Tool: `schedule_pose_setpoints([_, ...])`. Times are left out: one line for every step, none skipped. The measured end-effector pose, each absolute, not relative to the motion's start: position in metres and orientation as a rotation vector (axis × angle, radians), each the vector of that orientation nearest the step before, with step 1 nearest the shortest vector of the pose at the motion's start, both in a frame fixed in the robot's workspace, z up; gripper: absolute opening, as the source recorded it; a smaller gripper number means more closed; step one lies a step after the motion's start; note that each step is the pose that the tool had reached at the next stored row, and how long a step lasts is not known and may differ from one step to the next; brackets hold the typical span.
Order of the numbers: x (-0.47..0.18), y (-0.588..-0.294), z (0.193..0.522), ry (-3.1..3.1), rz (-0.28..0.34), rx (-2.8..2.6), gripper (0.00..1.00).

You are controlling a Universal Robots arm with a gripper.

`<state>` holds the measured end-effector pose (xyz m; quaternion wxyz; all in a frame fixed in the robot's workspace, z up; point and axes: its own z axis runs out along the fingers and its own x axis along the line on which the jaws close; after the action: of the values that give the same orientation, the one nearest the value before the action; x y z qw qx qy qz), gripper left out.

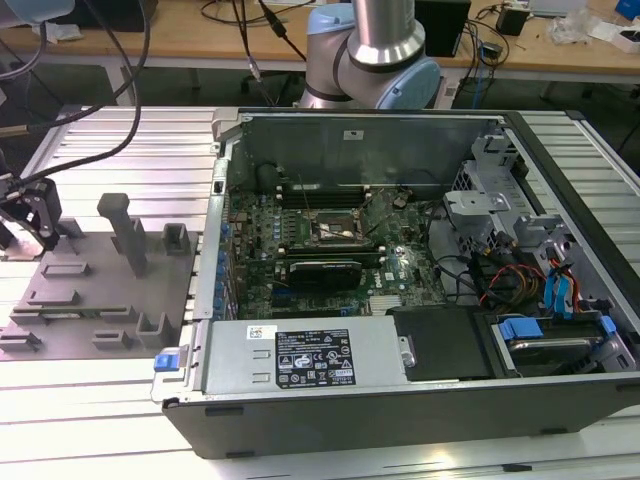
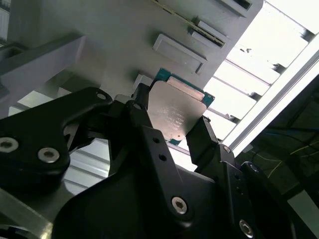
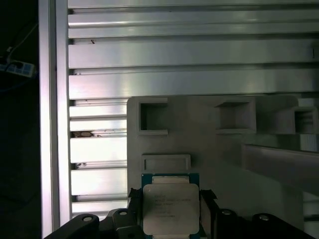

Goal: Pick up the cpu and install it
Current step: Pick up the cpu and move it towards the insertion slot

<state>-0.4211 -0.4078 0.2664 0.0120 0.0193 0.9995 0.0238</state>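
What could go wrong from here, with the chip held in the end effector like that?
The end effector grips the cpu only by two opposite edges, so it might slip or tilt. Raised blocks on the grey fixture sit close by, so the cpu could snag on them.

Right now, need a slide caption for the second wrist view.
Hand gripping the cpu by two opposite edges, at the grey parts fixture on the slatted aluminium table.

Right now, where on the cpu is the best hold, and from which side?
Best by its two opposite thin edges, coming down over the metal top: the cpu is a flat square, and the claw clamps exactly those edges.
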Motion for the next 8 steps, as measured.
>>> schedule_pose_setpoints([-0.4211,-0.4078,0.2674,3.116,0.074,0.06,0.55])
schedule_pose_setpoints([-0.4211,-0.4078,0.2681,3.116,0.074,0.06,0.55])
schedule_pose_setpoints([-0.4211,-0.4078,0.2689,3.116,0.074,0.06,0.55])
schedule_pose_setpoints([-0.4211,-0.4078,0.2698,3.116,0.074,0.06,0.55])
schedule_pose_setpoints([-0.4211,-0.4078,0.2708,3.116,0.074,0.06,0.55])
schedule_pose_setpoints([-0.4211,-0.4078,0.2716,3.116,0.074,0.06,0.55])
schedule_pose_setpoints([-0.4211,-0.4078,0.2731,3.116,0.074,0.06,0.55])
schedule_pose_setpoints([-0.4211,-0.4078,0.274,3.116,0.074,0.06,0.55])
